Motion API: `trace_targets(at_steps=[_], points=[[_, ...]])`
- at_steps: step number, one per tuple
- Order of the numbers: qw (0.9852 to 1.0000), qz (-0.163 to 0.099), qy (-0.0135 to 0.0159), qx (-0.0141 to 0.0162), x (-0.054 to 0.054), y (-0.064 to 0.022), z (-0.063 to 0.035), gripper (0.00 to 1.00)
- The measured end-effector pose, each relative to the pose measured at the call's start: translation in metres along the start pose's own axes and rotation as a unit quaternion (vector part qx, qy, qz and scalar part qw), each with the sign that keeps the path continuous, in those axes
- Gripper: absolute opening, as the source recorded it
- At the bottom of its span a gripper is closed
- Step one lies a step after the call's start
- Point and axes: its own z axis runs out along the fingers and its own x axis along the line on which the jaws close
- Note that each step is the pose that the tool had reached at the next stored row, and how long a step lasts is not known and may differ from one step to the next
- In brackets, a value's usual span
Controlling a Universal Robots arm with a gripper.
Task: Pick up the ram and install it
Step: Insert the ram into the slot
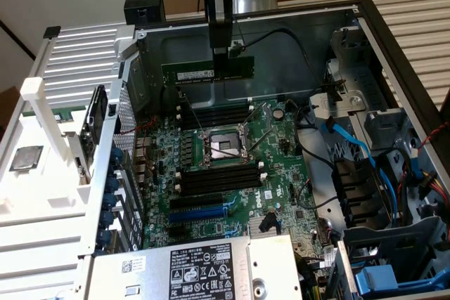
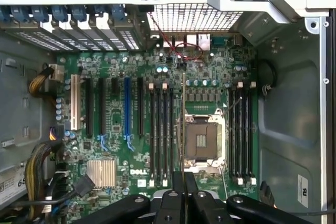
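1. The gripper (image 1: 221, 68) reaches down from the arm into the open computer case (image 1: 394, 54). Its jaws are closed on the ram (image 1: 191, 74), pinching it a little toward the exterior view's right of its middle.
2. The ram is held in the air with its long edge level and its pale label strip facing the exterior camera. It sits in front of the case's far wall, clear of the motherboard (image 1: 281, 173).
3. Under it on the board, from far to near, are a far bank of black memory slots (image 1: 214, 114), the open processor socket (image 1: 225, 147), and a near bank of slots (image 1: 214, 177).
4. In the wrist view the ram appears edge-on as a thin line. It runs out from the fingers (image 2: 177, 182) along one side of the socket, between the two slot banks.
5. A black cable (image 1: 295, 36) loops across the far wall just beside the ram's end on the exterior view's right.
6. Blue cables (image 1: 355, 145) and drive bays crowd the exterior view's right side of the case.
7. The power supply (image 1: 204, 268) closes off the near edge.
8. Outside the case, on the exterior view's left, a small square chip (image 1: 27, 157) lies on a white stand (image 1: 42, 209), well apart from the gripper.
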Motion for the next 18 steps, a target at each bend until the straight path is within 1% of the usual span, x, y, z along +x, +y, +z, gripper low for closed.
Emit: trace_targets(at_steps=[6,8,9,10,11,12,13,14,15,17,18], points=[[1.0000,0.000,-0.0003,-0.0001,0.000,-0.0036,0.0116,0.12],[1.0000,0.000,-0.0011,-0.0001,0.002,-0.0040,0.0179,0.12],[1.0000,0.000,-0.0014,-0.0001,0.003,-0.0040,0.0187,0.12],[1.0000,0.000,-0.0041,-0.0002,0.008,-0.0042,0.0201,0.12],[1.0000,0.000,-0.0056,-0.0004,0.012,-0.0045,0.0210,0.12],[1.0000,0.000,-0.0076,-0.0005,0.014,-0.0046,0.0232,0.12],[1.0000,0.000,-0.0087,-0.0006,0.014,-0.0046,0.0249,0.12],[0.9999,0.000,-0.0105,-0.0006,0.014,-0.0047,0.0264,0.12],[0.9999,0.000,-0.0137,-0.0007,0.014,-0.0047,0.0297,0.12],[0.9999,0.000,-0.0162,-0.0008,0.014,-0.0049,0.0330,0.12],[0.9998,0.000,-0.0183,-0.0009,0.015,-0.0049,0.0364,0.12]])
